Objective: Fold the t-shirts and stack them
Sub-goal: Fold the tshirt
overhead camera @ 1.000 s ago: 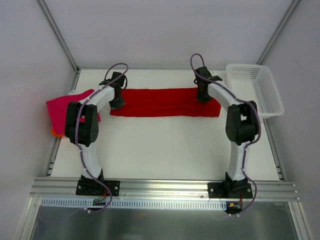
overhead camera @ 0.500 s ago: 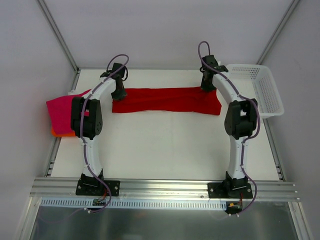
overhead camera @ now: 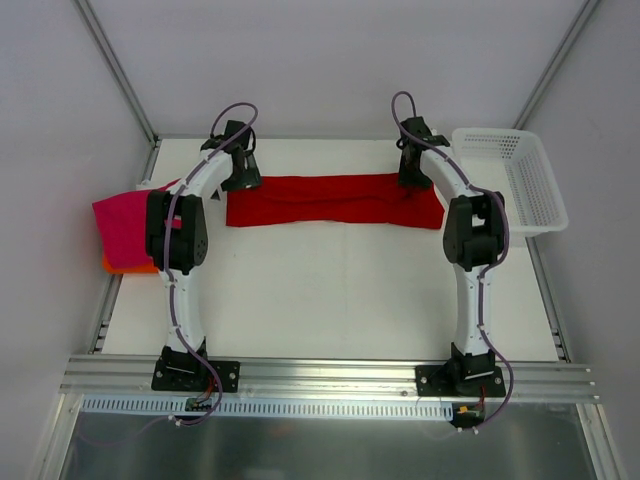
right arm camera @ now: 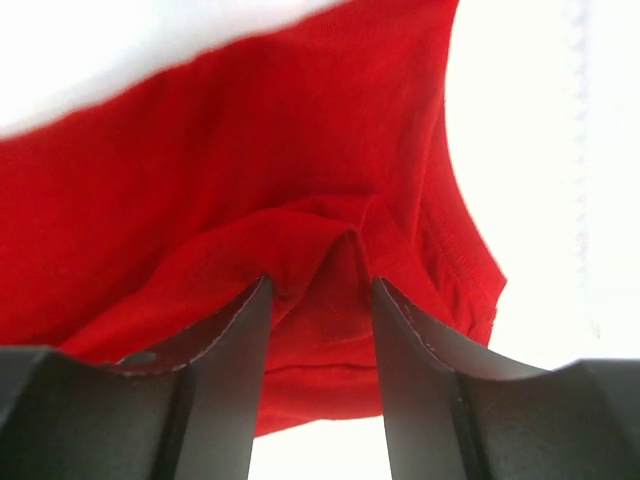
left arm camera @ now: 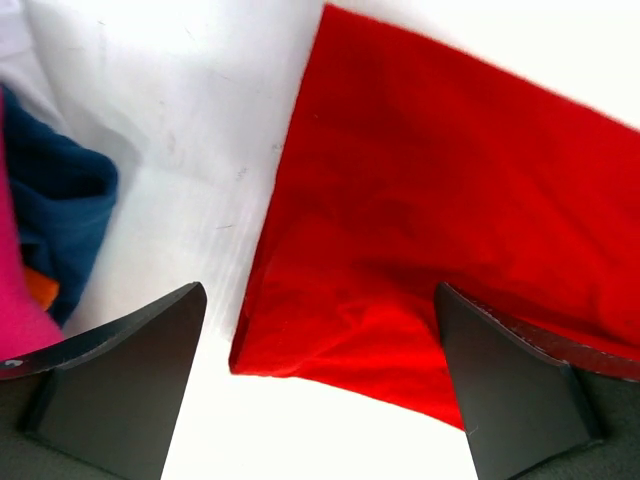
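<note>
1. Fingers (left arm camera: pixel 120 380) of the left gripper (left arm camera: pixel 318 300) stood wide apart, gripping nothing. A corner of the red t-shirt (left arm camera: pixel 440 220) lay flat between and beyond their tips.
2. Left of those fingers sat the blue t-shirt (left arm camera: pixel 55 200), with the orange t-shirt (left arm camera: pixel 42 288) and the magenta-pink t-shirt (left arm camera: pixel 12 260) touching it.
3. The right gripper (right arm camera: pixel 320 290) had its fingers (right arm camera: pixel 225 350) narrow, opening, with a raised fold of the red t-shirt loose between them. The rest spread beyond the tips.

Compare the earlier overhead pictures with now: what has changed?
Both grippers moved toward the far edge. The left gripper hangs open over a corner of the red t-shirt; the right gripper is letting it go. The shirt slid slightly away and rightward. The folded stack and basket stayed put.
</note>
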Robot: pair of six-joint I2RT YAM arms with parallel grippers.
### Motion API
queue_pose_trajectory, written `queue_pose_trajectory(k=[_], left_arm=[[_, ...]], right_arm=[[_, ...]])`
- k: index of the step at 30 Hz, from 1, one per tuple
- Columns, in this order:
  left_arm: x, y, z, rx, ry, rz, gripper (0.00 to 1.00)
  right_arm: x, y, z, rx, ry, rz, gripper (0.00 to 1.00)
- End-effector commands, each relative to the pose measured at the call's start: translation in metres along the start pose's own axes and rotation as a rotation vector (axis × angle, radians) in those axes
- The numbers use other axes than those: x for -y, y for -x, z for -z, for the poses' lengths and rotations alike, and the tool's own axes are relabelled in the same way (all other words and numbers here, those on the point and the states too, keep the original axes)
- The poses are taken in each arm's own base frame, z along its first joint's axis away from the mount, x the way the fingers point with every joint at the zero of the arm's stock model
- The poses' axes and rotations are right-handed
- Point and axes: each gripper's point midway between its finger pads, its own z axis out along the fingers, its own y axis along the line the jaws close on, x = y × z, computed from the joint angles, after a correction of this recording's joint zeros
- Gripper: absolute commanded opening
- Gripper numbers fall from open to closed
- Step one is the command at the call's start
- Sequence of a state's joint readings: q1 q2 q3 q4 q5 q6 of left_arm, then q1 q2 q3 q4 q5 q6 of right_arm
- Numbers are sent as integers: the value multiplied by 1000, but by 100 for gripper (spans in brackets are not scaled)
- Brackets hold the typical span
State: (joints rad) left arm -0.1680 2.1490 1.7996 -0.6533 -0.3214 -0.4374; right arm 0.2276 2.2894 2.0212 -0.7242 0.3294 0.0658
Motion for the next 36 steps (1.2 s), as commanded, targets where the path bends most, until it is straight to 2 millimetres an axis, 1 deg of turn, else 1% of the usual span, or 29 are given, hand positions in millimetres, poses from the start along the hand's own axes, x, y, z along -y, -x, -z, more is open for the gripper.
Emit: queue_pose_trajectory(k=[1, 3, 4, 5, 6, 7, 8, 9, 10, 11, 12, 13, 14, 15, 16, 17, 18, 19, 21, 22, 24, 25, 26, 27, 28, 29, 33, 34, 36], left_arm=[[-18, 55, 61, 175, 10, 98, 99], [-24, 65, 77, 223, 21, 119, 99], [-26, 68, 86, 240, 17, 128, 99], [-27, 74, 103, 271, -1, 139, 99], [-25, 72, 109, 273, -14, 138, 99], [-25, 74, 121, 292, -34, 142, 99], [-20, 71, 125, 291, -56, 138, 99], [-16, 68, 128, 287, -71, 131, 99], [-10, 61, 130, 277, -90, 121, 99], [-4, 55, 129, 266, -107, 113, 98], [3, 48, 124, 250, -123, 98, 94], [12, 40, 119, 233, -129, 77, 86], [16, 35, 112, 219, -129, 66, 65], [21, 31, 106, 200, -135, 57, 50], [28, 23, 100, 167, -161, 51, 34], [36, 14, 88, 123, -177, 48, 5], [37, 10, 81, 109, -169, 45, 0], [42, 2, 68, 73, -169, 36, 0], [47, -1, 57, 53, -171, 27, 0], [51, -9, 45, 25, -167, 15, 0], [56, -8, 38, 16, -175, 7, 0], [59, -14, 29, -10, -177, -2, 0], [62, -16, 26, -17, -181, -8, 0], [65, -12, 25, -13, -189, -11, 0], [67, -18, 17, -33, -188, -22, 0], [69, -19, 14, -44, -197, -27, 0], [65, -31, 2, -82, -181, -37, 0], [62, -32, -2, -88, -174, -35, 0], [59, -34, -5, -100, -172, -39, 0]], right_arm=[[12, 56, 44, 181, 0, -27, 48], [17, 66, 59, 216, 2, -28, 48], [20, 75, 76, 252, 6, -42, 48], [23, 76, 85, 265, 5, -46, 48], [24, 76, 93, 277, 11, -48, 48], [29, 86, 115, 330, 31, -71, 49], [30, 73, 113, 311, 31, -60, 49], [31, 70, 119, 320, 42, -61, 49], [32, 74, 140, 368, 63, -75, 49], [32, 59, 134, 343, 60, -58, 49], [29, 56, 138, 358, 65, -57, 49], [31, 55, 150, 380, 73, -60, 48], [30, 48, 149, 373, 75, -52, 48], [24, 37, 146, 351, 96, -38, 48], [20, 33, 146, 343, 114, -33, 48], [12, 24, 144, 316, 147, -28, 46], [10, 19, 142, 298, 151, -27, 44], [6, 14, 139, 280, 158, -25, 41], [-4, 3, 128, 241, 176, -12, 27], [-8, -1, 124, 226, 181, -12, 21], [-17, -11, 110, 181, 196, -6, 7], [-20, -13, 106, 169, 204, -14, 4], [-24, -15, 101, 154, 213, -14, 1], [-30, -18, 98, 137, 237, -15, 1], [-36, -21, 90, 116, 239, -24, 1], [-37, -24, 86, 100, 236, -29, 0], [-30, -39, 69, 43, 165, -41, 1], [-28, -44, 62, 25, 147, -37, 0], [-25, -49, 55, -1, 114, -35, 1]])
